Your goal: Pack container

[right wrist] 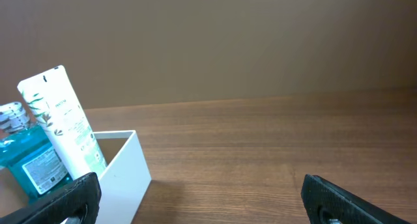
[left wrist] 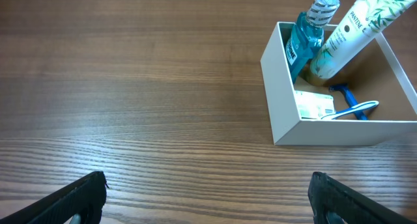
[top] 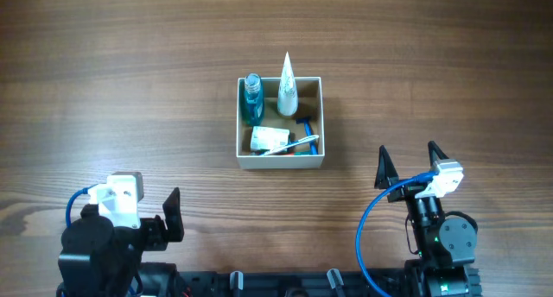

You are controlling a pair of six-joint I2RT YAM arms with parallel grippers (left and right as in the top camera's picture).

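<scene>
The container (top: 280,161), a square white-walled box with a tan inside, sits mid-table. It holds a blue mouthwash bottle (top: 252,97), a white tube (top: 287,88) leaning upright, a blue razor (top: 306,128), a white sachet (top: 268,138) and a white toothbrush. It also shows in the left wrist view (left wrist: 284,113) and the right wrist view (right wrist: 124,178). My left gripper (left wrist: 208,198) is open and empty near the front left. My right gripper (right wrist: 202,198) is open and empty near the front right, just right of the container.
The wooden table (top: 130,90) surrounds the container. The arm bases stand along the front edge.
</scene>
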